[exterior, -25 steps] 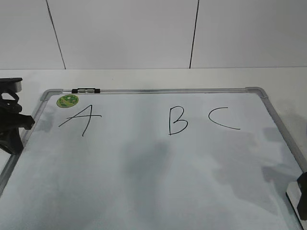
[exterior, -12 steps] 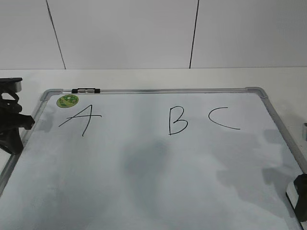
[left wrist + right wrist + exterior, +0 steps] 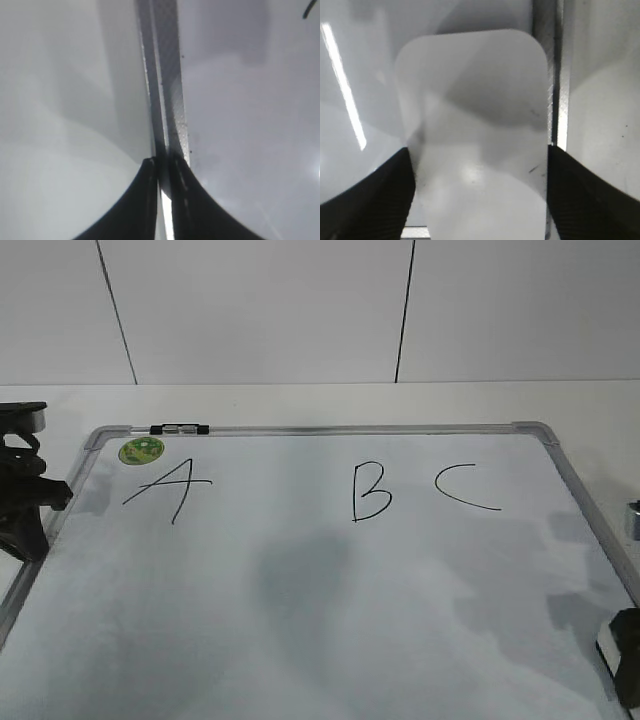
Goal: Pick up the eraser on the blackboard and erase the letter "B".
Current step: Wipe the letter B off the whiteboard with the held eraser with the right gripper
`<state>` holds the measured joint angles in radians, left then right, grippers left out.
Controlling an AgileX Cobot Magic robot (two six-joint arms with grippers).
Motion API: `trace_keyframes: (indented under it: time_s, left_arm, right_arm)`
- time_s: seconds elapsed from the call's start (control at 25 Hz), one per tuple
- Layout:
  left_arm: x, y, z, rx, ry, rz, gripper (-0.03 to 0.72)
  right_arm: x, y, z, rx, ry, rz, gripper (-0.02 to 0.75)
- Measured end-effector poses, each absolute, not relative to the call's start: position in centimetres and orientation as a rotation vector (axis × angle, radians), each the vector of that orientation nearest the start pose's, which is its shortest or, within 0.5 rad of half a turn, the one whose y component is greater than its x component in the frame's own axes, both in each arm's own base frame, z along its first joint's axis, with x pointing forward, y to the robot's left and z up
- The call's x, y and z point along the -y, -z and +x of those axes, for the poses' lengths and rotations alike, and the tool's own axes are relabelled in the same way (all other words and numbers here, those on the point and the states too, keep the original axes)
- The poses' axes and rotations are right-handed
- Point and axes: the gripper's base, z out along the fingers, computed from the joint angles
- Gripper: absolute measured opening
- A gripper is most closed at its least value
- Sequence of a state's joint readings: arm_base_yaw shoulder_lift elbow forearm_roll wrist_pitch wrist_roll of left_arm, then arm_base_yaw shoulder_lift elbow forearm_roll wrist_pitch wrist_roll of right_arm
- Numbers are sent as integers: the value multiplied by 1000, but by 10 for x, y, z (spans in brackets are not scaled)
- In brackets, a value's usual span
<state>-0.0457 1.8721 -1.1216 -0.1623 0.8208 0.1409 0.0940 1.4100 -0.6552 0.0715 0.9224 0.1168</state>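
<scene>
The blackboard (image 3: pixel 300 640) lies flat on the table with the letter "B" (image 3: pixel 370 492) drawn at its upper middle. The white eraser (image 3: pixel 475 125) lies on the board by its right frame; in the exterior view only a white corner of the eraser (image 3: pixel 606 640) shows at the lower right. My right gripper (image 3: pixel 477 150) is open, one finger close along each long side of the eraser; in the exterior view the right gripper (image 3: pixel 630 655) is at the frame edge. My left gripper (image 3: pixel 162 160) is shut and empty over the board's left frame; in the exterior view the left gripper (image 3: pixel 30 502) is at the left.
An "A" (image 3: pixel 165 488) is drawn left of the "B" and a "C" (image 3: pixel 465 488) right of it. A round green sticker (image 3: pixel 141 450) and a black-and-silver clip (image 3: pixel 178 428) sit at the board's top left. A white wall rises behind the table.
My right gripper has sunk a little lower at the lower right of the exterior view. The left arm and the letters have not moved.
</scene>
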Motion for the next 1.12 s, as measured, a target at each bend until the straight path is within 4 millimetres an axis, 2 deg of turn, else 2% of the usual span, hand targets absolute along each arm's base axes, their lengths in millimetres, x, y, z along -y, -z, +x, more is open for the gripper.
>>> trace_keyframes:
  time_s: [1.12]
  left_arm:
    - [27,-154,339,-3041,187,118,25]
  right_arm:
    - [-23,-176,200,-3192,-65,93,573]
